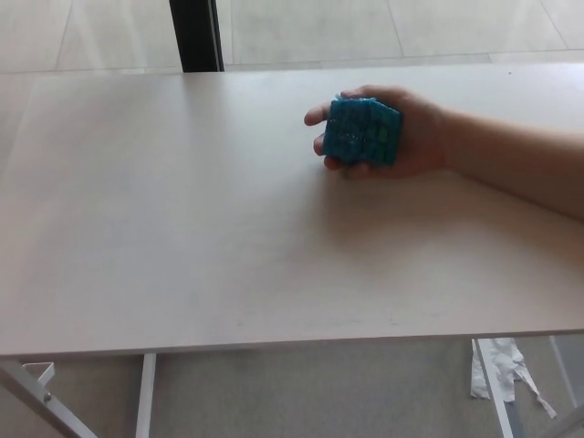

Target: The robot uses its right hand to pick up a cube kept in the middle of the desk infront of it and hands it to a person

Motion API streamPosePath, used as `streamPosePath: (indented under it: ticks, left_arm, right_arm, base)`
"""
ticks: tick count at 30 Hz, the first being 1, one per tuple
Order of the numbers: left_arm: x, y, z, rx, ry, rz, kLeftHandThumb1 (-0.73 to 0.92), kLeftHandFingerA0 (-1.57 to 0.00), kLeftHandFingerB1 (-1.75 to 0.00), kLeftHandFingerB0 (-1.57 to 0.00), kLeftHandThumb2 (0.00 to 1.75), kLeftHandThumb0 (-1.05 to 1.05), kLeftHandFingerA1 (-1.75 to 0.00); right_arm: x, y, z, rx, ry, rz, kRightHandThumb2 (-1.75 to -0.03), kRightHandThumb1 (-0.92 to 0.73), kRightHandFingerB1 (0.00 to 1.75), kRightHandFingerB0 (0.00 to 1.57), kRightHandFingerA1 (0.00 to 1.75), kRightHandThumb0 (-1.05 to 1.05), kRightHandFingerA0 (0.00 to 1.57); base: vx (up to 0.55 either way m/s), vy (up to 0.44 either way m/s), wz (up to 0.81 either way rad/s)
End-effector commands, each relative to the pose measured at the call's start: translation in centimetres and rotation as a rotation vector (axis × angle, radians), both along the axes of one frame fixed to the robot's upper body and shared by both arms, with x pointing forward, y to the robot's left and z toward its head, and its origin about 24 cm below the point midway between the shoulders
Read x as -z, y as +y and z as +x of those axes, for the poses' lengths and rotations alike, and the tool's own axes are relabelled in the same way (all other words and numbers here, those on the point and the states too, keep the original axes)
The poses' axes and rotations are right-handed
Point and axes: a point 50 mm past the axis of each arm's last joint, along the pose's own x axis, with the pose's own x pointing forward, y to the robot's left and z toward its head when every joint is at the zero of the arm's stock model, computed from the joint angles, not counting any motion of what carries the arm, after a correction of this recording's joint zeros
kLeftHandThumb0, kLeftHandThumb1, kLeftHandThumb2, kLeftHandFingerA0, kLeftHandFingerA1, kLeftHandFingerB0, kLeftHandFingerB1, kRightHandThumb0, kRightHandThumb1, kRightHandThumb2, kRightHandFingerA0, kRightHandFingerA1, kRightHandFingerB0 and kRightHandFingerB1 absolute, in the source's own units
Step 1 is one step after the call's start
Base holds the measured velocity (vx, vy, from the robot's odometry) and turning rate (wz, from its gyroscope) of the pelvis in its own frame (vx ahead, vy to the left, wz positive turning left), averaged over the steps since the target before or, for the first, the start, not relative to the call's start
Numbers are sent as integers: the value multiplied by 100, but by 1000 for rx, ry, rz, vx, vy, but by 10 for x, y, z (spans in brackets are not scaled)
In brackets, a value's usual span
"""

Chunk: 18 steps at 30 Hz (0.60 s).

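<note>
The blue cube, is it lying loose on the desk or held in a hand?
Held: a person's hand wraps the blue cube above the desk.

place: looks like an office or lab room (hard to pin down)
clues: plain pale desk (182, 237) on white metal legs (144, 397), tiled floor (365, 23), dark pillar (196, 35)

A person's hand (415, 137) lies palm-up, fingers curled; forearm reaches in from right.

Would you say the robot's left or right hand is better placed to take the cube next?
Right, probably, though neither robot hand is in view. The blue cube sits in a person's hand that reaches in from the picture's right, above the desk right of centre, so the right arm would likely have the shorter path.
</note>
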Motion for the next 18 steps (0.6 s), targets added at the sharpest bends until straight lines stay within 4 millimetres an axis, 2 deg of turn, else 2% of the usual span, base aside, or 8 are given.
streamPosePath:
  ticks: [1,2,3,4,5,8,10,18]
  left_arm:
    - [-15,15,-15,-49,9,56,78,-53,-42,-46,63,-73,-57]
    - [-14,15,-15,-49,22,63,78,-53,-42,-48,63,-73,-56]
    - [-14,15,-16,-39,32,70,78,-55,-42,-48,64,-73,-57]
    - [-14,15,-16,-22,53,81,79,-54,-41,-48,64,-74,-56]
    - [-13,14,-16,-4,68,86,79,-54,-41,-49,64,-73,-60]
    - [-11,13,-17,16,110,90,78,-50,-41,-49,64,-70,-53]
    - [-14,16,-19,94,228,123,78,-47,-45,-50,64,-73,-63]
    - [-15,19,-27,82,309,127,76,-43,-43,-42,63,-72,-55]
  right_arm:
    - [4,-21,-111,449,-332,-198,-60,-67,81,74,114,-56,85]
    - [13,-23,-109,470,-283,-169,-60,-67,81,75,114,-54,83]
    - [21,-23,-107,493,-240,-120,-97,-54,85,78,104,-47,85]
    - [28,-23,-103,496,-179,-72,-60,-67,88,73,130,-53,80]
    - [42,-28,-96,516,-20,13,-64,-68,71,70,152,-59,86]
    - [59,-37,-86,535,138,242,-59,-65,62,60,137,-55,79]
    - [75,-39,-76,579,230,388,-81,-42,58,39,90,-51,78]
    - [86,-36,-39,406,446,383,-56,-55,48,57,58,-42,52]
  base:
    - [0,0,0]
    - [0,0,0]
    - [0,0,0]
    - [0,0,0]
    - [0,0,0]
    - [0,0,0]
    - [0,0,0]
    - [0,0,0]
